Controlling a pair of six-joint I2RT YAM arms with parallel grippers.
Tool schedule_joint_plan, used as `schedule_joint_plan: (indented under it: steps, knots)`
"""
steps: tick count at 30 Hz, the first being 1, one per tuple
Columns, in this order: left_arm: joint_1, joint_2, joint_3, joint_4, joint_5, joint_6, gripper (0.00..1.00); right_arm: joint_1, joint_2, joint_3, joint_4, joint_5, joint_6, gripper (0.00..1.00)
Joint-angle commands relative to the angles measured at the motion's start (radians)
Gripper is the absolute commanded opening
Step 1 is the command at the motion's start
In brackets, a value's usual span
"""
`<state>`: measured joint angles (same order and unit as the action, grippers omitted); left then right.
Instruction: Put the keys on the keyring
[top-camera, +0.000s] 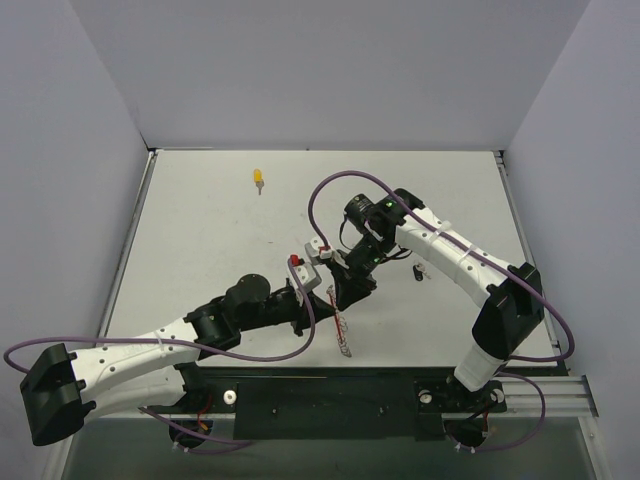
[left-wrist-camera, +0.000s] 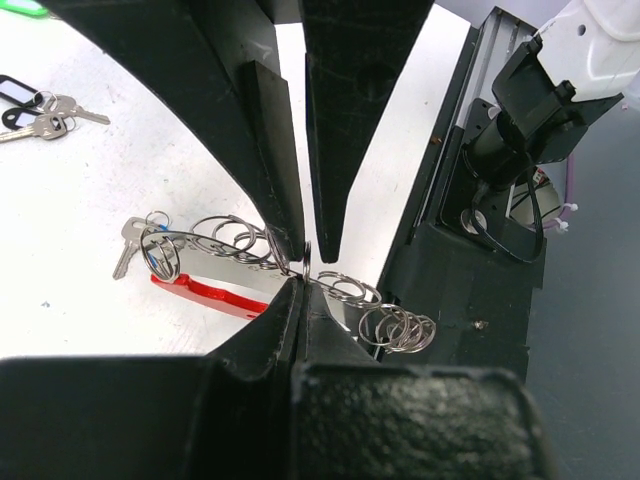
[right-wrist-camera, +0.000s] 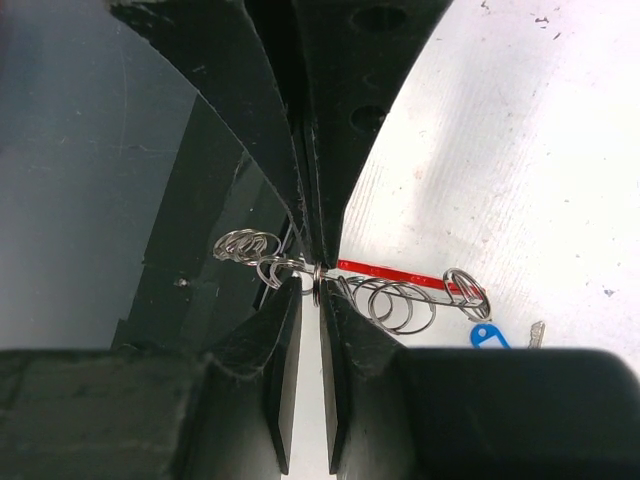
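The keyring (top-camera: 344, 335) hangs between both grippers over the table's near middle. In the left wrist view its red arc (left-wrist-camera: 205, 293) and strung silver rings (left-wrist-camera: 398, 328) show, with a blue-tagged key (left-wrist-camera: 135, 240) at its far end. My left gripper (left-wrist-camera: 298, 285) is shut on the ring's wire. My right gripper (right-wrist-camera: 317, 282) is part open around one small silver ring of the keyring (right-wrist-camera: 400, 272). The two grippers meet tip to tip, left (top-camera: 318, 300) and right (top-camera: 348, 285). A yellow-tagged key (top-camera: 258, 178) lies far back. Black-tagged keys (top-camera: 418, 270) lie right of the grippers.
The black base rail (top-camera: 330, 400) runs along the near table edge, just under the hanging rings (left-wrist-camera: 450, 280). White walls close in the table on three sides. A green tag (left-wrist-camera: 20, 5) peeks in at the left wrist view's top left corner.
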<state>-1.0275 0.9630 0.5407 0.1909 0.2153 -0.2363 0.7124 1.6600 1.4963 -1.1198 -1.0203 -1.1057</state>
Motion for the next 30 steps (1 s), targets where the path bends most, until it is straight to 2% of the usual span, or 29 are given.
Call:
schedule_joint_plan:
  steps: [1, 16, 18, 20, 27, 30]
  knots:
    - [0.017, -0.006, 0.041, 0.045, -0.042, -0.044, 0.0, 0.024, -0.011, -0.018, -0.029, 0.014, 0.012, 0.09]
    - [0.033, -0.009, 0.025, 0.09, -0.022, -0.097, 0.0, 0.027, -0.012, -0.028, 0.008, 0.037, 0.047, 0.09]
    - [0.035, -0.007, 0.025, 0.094, -0.021, -0.1, 0.0, 0.03, -0.012, -0.028, 0.006, 0.034, 0.05, 0.07]
    - [0.038, -0.004, 0.024, 0.099, -0.017, -0.103, 0.0, 0.032, -0.014, -0.027, 0.005, 0.028, 0.05, 0.0]
    - [0.053, -0.027, -0.033, 0.169, 0.002, -0.118, 0.0, 0.027, -0.005, -0.007, -0.064, -0.023, 0.001, 0.0]
    - [0.066, -0.078, -0.083, 0.229, 0.01, -0.13, 0.07, 0.019, -0.006, 0.004, -0.107, -0.057, -0.06, 0.0]
